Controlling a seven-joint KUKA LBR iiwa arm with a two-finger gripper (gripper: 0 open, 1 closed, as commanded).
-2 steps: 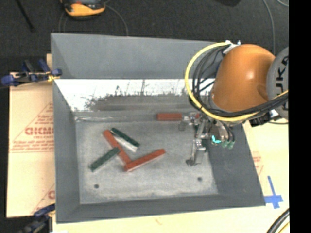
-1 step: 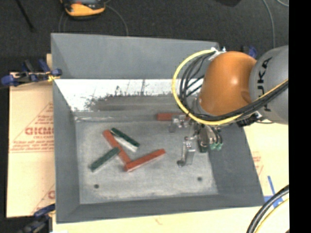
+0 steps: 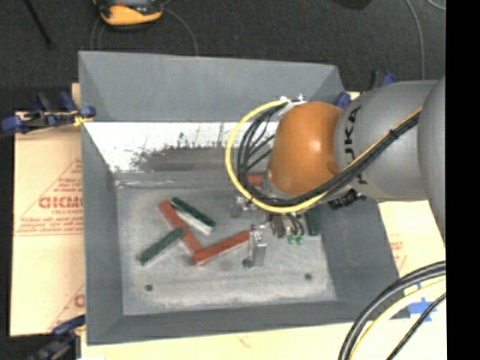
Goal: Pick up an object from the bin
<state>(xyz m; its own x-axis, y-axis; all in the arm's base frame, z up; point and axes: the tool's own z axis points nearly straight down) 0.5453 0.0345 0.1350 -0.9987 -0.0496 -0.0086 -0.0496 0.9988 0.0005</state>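
1. Four flat sticks lie on the floor of the bin (image 3: 101, 238), toward 9 o'clock from its centre: a red stick (image 3: 171, 216), a green-and-white stick (image 3: 193, 213), a dark green stick (image 3: 160, 247) and an orange-red stick (image 3: 220, 248).
2. The gripper (image 3: 255, 252) hangs at the orange-red stick's 3 o'clock end; whether they touch is unclear.
3. Whether the gripper is open or closed cannot be told.

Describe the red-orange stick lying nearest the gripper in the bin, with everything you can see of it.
The red-orange stick is a slim, straight bar, plain in colour and possibly plastic. It lies flat on the bin floor near the middle, slanting up towards the right. Its right end reaches the gripper; whether they touch cannot be told. Its left end meets the lower end of another red stick, apparently touching.
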